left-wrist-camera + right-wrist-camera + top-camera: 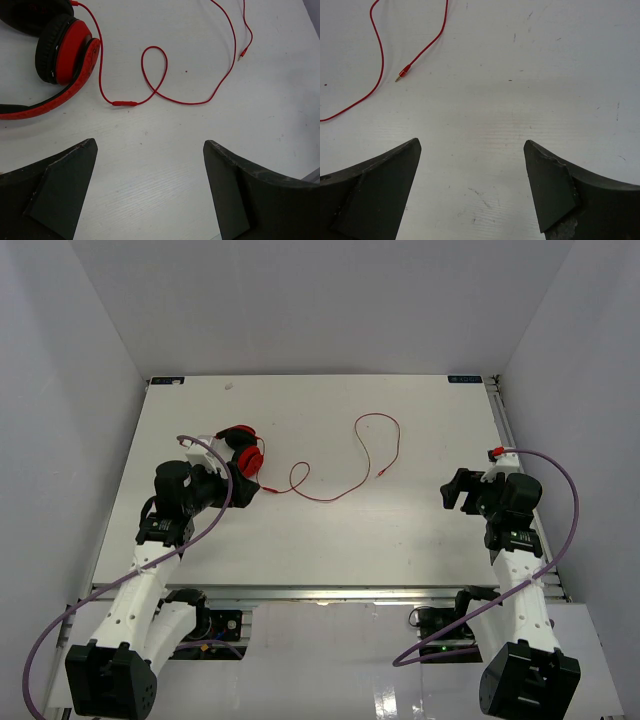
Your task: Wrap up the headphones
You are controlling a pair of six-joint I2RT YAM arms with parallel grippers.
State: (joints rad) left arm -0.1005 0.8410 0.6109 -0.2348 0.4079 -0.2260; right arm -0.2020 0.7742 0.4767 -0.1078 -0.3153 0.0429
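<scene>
The red headphones lie on the white table at the left, beside my left gripper. In the left wrist view an earcup with black padding sits at the upper left. The thin red cord runs right in loops and ends in a plug. It also shows in the left wrist view. My left gripper is open and empty just short of the cord. My right gripper is open and empty at the right. The plug lies ahead of it, to the upper left.
The white table is walled by white panels at the back and sides. Thick purple cables hang along both arms. The table's front edge runs just above the arm bases.
</scene>
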